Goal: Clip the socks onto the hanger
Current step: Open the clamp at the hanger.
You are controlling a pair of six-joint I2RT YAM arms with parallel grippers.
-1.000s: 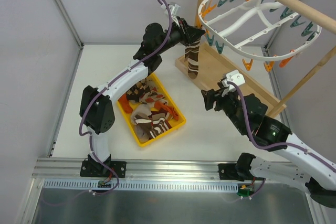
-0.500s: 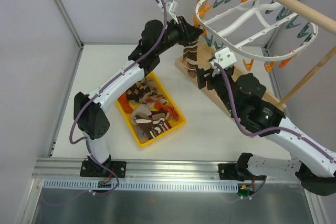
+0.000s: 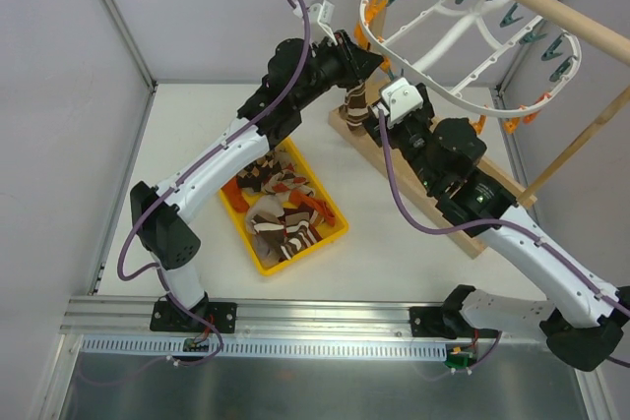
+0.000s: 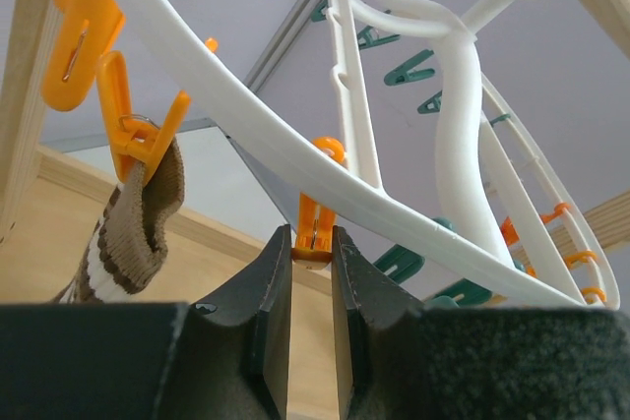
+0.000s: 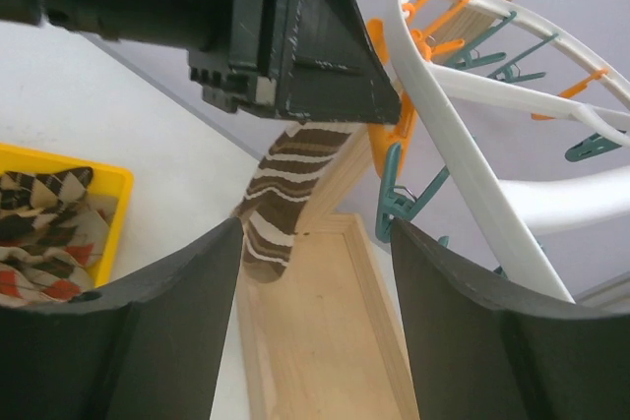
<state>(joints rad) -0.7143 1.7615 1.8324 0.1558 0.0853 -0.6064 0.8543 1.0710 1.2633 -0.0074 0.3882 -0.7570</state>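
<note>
Brown striped sock point(image 4: 138, 228) hangs from 1 orange pin point(image 4: 138, 135) on the hanger point(image 4: 295, 159); the other socks point(image 3: 281, 213) lie in the yellow tray point(image 3: 307, 250), unclipped. My left gripper point(image 4: 312, 243) is narrow at a 2nd pin point(image 4: 315, 228), grip uncertain; my right gripper point(image 5: 315, 233) gapes, empty.

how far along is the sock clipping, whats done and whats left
Done: one brown striped sock hangs from an orange clothespin on the hanger. In hand: the left gripper pinches the next orange clip, which holds no sock; the right gripper is open and empty near the hung sock. Left: the pile of socks in the yellow tray.
</note>
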